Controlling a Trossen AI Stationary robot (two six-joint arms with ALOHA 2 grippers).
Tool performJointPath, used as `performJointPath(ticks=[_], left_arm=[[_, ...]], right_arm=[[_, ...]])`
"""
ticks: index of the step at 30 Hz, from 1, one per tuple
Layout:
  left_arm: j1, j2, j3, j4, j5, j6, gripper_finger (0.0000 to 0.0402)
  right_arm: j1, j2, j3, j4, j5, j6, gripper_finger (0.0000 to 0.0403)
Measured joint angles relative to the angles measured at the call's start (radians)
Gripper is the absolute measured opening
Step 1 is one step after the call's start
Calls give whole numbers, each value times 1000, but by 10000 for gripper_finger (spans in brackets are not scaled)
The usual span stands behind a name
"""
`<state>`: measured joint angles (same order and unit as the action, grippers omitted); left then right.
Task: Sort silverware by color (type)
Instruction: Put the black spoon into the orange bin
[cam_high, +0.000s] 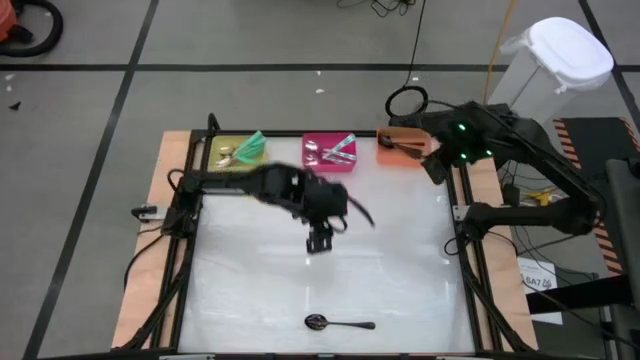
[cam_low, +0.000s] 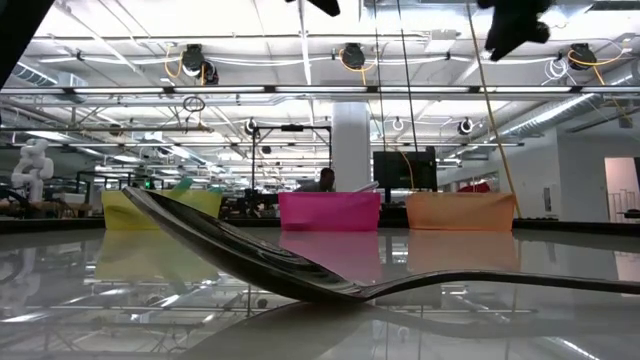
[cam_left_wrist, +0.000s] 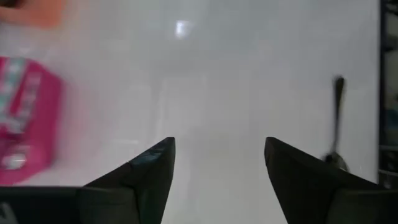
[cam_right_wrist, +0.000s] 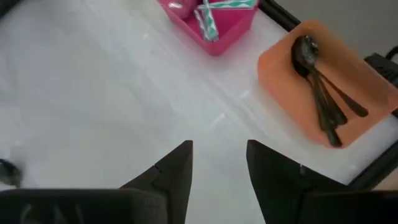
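Observation:
One dark spoon (cam_high: 340, 323) lies flat on the white table near its front edge, bowl toward the left; the low view shows this spoon (cam_low: 300, 270) close up. My left gripper (cam_high: 319, 243) hangs open above the table's middle, on the far side of that spoon (cam_left_wrist: 336, 121), with nothing between its fingers. My right gripper (cam_right_wrist: 219, 162) is open and empty, raised at the far right next to the orange bin (cam_right_wrist: 292, 81), which holds dark spoons (cam_right_wrist: 320, 93). The pink bin (cam_right_wrist: 230, 31) holds teal-handled spoons (cam_right_wrist: 208, 18).
Three bins stand in a row along the far edge: yellow bin (cam_high: 225, 160), pink bin (cam_high: 318, 168), orange bin (cam_high: 392, 158). A dark frame (cam_high: 470, 260) borders the table. White table surface lies between the bins and the lone spoon.

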<state>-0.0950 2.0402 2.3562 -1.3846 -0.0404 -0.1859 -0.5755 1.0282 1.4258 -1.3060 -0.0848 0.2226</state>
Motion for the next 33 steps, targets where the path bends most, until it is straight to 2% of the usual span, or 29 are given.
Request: performJointPath(ticks=[7, 13, 15, 20, 26, 33], left_arm=[[-145, 82, 0, 72, -4, -83, 250], [-259, 169, 0, 101, -8, -55, 250], [-291, 195, 0, 102, -10, -44, 250], [-356, 273, 0, 156, -14, -152, 250], [-392, 349, 0, 257, -37, -202, 250], [-405, 427, 0, 349, -35, -239, 250]], right_arm=[[126, -151, -70, -3, -51, 94, 148], [221, -218, -118, 7, -52, 128, 148], [250, -225, -123, 8, -62, 132, 148], [313, -226, -124, 50, -102, 150, 148], [379, -223, -124, 145, -101, 196, 148], [440, -214, -124, 170, -59, 234, 148]])
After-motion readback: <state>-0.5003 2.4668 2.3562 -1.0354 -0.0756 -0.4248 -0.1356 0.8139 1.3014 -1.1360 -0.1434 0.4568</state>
